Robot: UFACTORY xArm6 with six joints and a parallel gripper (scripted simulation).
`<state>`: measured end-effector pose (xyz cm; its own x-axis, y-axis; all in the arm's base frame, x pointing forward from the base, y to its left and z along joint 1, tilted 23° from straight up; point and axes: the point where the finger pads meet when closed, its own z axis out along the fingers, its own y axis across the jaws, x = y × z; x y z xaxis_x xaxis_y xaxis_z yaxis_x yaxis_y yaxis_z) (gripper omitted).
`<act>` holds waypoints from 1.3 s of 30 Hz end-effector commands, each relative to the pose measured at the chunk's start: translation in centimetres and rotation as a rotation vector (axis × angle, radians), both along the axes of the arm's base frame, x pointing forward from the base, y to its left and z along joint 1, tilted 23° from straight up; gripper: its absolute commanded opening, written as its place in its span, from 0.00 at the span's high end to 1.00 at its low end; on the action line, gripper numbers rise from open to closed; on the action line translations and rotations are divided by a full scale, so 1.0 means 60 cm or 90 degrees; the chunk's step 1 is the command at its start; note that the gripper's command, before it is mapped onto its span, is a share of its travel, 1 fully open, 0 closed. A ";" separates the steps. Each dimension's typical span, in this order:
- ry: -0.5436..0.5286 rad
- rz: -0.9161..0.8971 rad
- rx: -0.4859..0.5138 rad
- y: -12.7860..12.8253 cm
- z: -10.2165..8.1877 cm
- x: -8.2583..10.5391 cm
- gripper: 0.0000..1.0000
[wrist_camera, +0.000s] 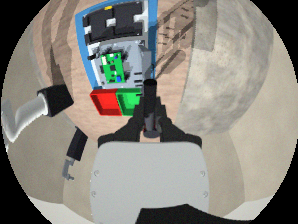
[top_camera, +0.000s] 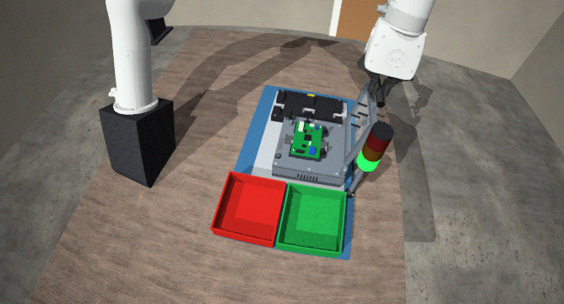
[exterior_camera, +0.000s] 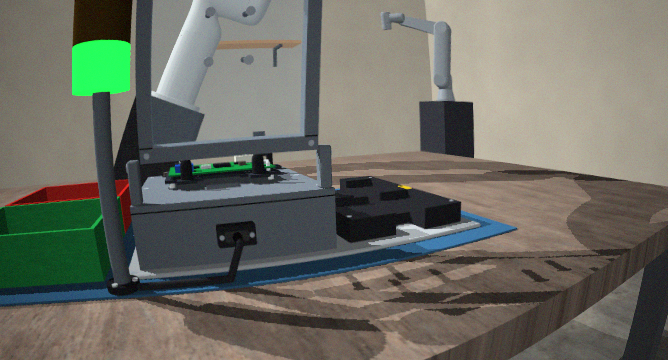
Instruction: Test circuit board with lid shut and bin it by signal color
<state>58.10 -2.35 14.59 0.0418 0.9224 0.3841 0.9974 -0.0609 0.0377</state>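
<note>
The green circuit board lies face up on the tester's plate; it also shows in the exterior view and in the wrist view. The tester's lid stands open and upright on its hinge side, as a clear frame. My gripper is at the lid's raised top edge, shut on the lid's dark handle. The signal tower shows green. The red bin and the green bin stand side by side in front of the tester, both empty.
The black tray lies behind the tester on the blue mat, its pockets empty. The arm's black pedestal stands at the left. A cable runs from the tester to the tower's foot. A second grey arm stands far off.
</note>
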 end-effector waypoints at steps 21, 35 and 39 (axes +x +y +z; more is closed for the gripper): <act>-0.004 -0.001 -0.001 -0.002 0.004 0.005 0.49; -0.004 -0.001 -0.001 -0.002 0.004 0.005 0.49; -0.004 -0.001 -0.001 -0.002 0.004 0.005 0.49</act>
